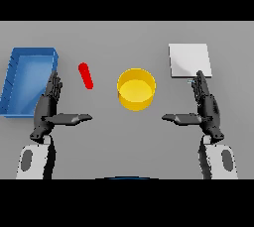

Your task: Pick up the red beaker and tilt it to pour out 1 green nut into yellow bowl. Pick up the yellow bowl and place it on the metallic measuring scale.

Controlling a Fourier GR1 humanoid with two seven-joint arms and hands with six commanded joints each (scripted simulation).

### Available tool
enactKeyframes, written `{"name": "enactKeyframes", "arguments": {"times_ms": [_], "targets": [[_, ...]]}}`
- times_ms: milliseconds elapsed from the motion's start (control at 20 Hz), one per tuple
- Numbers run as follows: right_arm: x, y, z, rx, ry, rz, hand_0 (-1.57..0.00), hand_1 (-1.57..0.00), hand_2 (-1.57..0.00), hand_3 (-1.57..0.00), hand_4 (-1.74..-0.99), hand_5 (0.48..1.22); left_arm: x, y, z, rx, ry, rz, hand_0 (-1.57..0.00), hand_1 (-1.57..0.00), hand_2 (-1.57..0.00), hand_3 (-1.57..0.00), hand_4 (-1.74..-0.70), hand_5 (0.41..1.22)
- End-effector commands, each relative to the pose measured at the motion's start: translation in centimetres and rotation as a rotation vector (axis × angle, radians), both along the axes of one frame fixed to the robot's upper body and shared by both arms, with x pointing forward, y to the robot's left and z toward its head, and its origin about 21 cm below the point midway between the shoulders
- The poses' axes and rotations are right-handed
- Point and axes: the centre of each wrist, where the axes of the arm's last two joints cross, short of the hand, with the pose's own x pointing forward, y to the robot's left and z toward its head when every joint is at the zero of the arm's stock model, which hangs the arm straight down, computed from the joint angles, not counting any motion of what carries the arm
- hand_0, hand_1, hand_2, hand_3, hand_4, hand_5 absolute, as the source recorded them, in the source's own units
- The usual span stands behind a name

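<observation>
Nothing is picked up yet. Both hands, left [48, 106] and right [206, 106], hover open and empty. The red beaker [86, 76] stands near the left hand, beside the yellow bowl [136, 89]; the scale [190, 60] sits beyond. I'd say the left hand reaches first.

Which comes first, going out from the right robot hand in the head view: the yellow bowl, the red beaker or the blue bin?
From the right robot hand:
1. Yellow bowl, centre of the table, up and to the hand's left.
2. Red beaker, standing upright, left of the bowl.
3. Blue bin, at the far left edge, beyond the left robot hand.
</observation>
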Motion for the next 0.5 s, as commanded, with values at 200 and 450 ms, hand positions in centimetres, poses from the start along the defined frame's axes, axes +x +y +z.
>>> {"name": "enactKeyframes", "arguments": {"times_ms": [200,450], "targets": [[-0.4,0.0,0.0,0.001,-0.003,0.0,0.0,0.0,0.0,0.0,-1.128,0.66,0.7,0.2,0.1,0.001,0.007,0.002,0.0,0.0,0.0,0.0,-1.09,0.623],[-2.9,1.4,0.3,-0.28,-0.16,0.06,0.0,0.0,0.0,0.0,-1.126,0.666,-1.7,-0.3,0.7,0.154,-0.057,-0.033,0.0,0.0,0.0,0.0,-1.09,0.615]]}}
